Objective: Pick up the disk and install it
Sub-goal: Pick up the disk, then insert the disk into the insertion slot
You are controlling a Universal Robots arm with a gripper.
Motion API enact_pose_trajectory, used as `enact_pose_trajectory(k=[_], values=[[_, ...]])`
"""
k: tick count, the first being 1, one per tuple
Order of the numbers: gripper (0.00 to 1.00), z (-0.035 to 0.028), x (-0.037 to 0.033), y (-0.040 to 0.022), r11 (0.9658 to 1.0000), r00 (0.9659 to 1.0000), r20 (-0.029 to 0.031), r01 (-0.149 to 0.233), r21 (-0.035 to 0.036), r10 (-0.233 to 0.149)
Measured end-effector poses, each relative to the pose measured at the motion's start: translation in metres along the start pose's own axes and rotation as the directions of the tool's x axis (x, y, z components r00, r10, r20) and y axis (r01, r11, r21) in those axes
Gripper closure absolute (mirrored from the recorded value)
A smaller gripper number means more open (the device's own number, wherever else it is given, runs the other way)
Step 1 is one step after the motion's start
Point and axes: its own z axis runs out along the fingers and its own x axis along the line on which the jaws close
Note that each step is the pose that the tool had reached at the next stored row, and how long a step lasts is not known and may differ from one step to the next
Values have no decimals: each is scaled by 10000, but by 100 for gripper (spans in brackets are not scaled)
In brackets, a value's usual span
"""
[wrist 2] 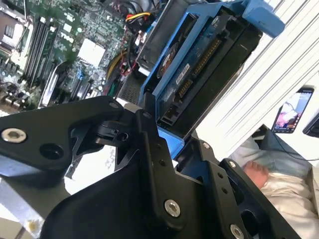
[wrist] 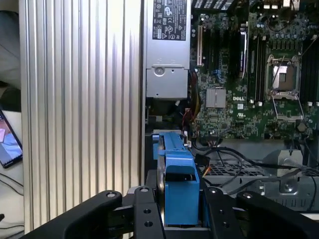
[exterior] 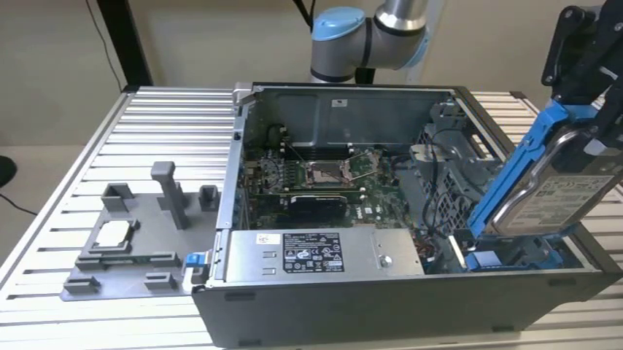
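In the exterior view the disk [exterior: 556, 186], silver-grey with a white label and a blue bracket, stands tilted at the exterior view's right. Its lower end hangs just above the drive bay [exterior: 506, 259] at the front corner of the open computer case [exterior: 389, 302]. My gripper [exterior: 596, 120] is shut on the disk's upper end. In the first wrist view the black fingers [wrist: 144, 211] clamp the blue bracket [wrist: 179, 181] from both sides. The second wrist view shows the disk's underside [wrist 2: 199, 67] running away from the gripper toward the case.
Inside the case lie the motherboard [exterior: 322, 182] and a grey power-supply box [exterior: 322, 251]. A grey fixture [exterior: 127, 244] holding a small square chip [exterior: 112, 233] stands on the ribbed table [exterior: 165, 124]. A phone [wrist 2: 291, 109] and a person's hand [wrist 2: 256, 174] are beside the table.
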Motion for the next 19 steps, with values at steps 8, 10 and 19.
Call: enact_pose_trajectory(k=[8,10,19], values=[[100,85,-68,-39,10000,10000,-1,9,0,-9],[100,87,-73,-39,10000,10000,0,11,-1,-11],[100,88,-73,-39,10000,10000,-1,10,-9,-10]])
